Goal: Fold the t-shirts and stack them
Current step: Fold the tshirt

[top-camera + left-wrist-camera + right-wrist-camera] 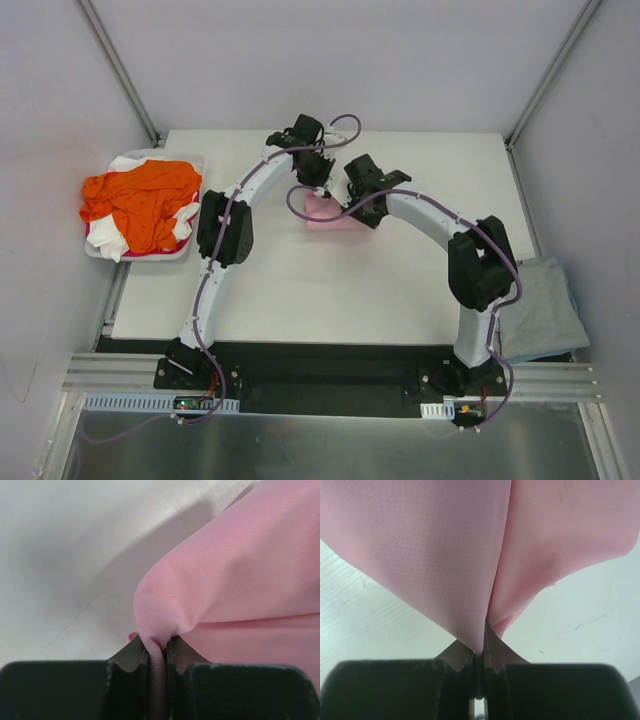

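- So, far left first: a tray (150, 256) sits at the left edge of the table (330, 290), and it's got the orange shirt (140, 200) piled loosely on top of the white shirt (108, 243). The white one only peeks out around the edges.
- Both of those are crumpled, not folded.
- Next over, the left arm reaches up from the near edge and curls toward the far middle of the table.
- Its left gripper (157, 647) is pinched tight on a bunched-up fold of the pink shirt (325, 212). In the wrist view the fabric is squeezed right between the two fingertips and balloons out above them to the right.
- The pink shirt itself is a small, folded piece just over the table, past the middle, held up between the two grippers. Most of it is hidden under them in the top view.
- Just right of that, the right gripper (480, 647) is also clamped on the pink shirt. Its wrist view shows two sheets of pink cloth meeting in a crease that runs straight down into the closed fingertips.
- The two grippers are close together, nearly side by side over the folded piece.
- Far right: the grey-blue shirt (540, 305) lies flat at the right edge of the table, near the right arm's base and well apart from everything else.
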Tool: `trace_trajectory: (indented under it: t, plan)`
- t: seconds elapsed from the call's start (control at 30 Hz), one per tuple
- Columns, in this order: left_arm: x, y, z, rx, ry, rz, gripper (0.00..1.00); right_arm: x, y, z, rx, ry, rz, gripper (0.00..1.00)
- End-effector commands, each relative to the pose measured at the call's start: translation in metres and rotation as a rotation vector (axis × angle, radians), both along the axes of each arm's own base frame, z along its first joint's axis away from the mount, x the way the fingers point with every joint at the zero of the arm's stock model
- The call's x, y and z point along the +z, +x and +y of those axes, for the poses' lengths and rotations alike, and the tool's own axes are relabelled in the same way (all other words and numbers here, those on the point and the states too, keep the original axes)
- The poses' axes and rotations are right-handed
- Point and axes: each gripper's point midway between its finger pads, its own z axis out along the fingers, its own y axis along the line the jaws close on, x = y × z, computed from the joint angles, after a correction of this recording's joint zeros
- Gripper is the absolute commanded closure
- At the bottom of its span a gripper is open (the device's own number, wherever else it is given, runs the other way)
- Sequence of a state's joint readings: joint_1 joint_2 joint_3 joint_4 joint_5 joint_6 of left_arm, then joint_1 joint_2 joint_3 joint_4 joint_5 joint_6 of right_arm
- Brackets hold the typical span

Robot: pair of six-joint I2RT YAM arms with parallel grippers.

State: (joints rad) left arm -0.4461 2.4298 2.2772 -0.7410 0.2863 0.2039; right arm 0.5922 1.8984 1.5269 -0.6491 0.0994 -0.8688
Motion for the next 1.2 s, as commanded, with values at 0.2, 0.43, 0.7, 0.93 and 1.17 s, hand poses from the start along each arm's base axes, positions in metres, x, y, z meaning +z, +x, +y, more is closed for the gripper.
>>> trace_trajectory:
  t: [0.2, 0.43, 0.7, 0.93, 1.17]
  plan:
    - [0.007, 0.061, 0.099, 0.197, 0.148, -0.128, 1.00, -0.030, -0.018, -0.006, 0.006, -0.114, 0.166, 0.99]
    - [0.000, 0.060, 0.104, 0.200, 0.151, -0.110, 1.00, -0.045, -0.009, 0.002, 0.014, -0.115, 0.179, 0.99]
    - [0.000, 0.061, 0.105, 0.208, 0.156, -0.114, 0.62, -0.043, -0.007, 0.006, 0.014, -0.091, 0.170, 0.70]
    - [0.004, 0.068, 0.104, 0.217, 0.150, -0.136, 0.31, -0.038, -0.004, 0.007, 0.001, -0.071, 0.133, 0.40]
    - [0.015, 0.064, 0.095, 0.184, 0.116, -0.144, 0.21, -0.028, 0.002, 0.008, -0.015, -0.054, 0.085, 0.00]
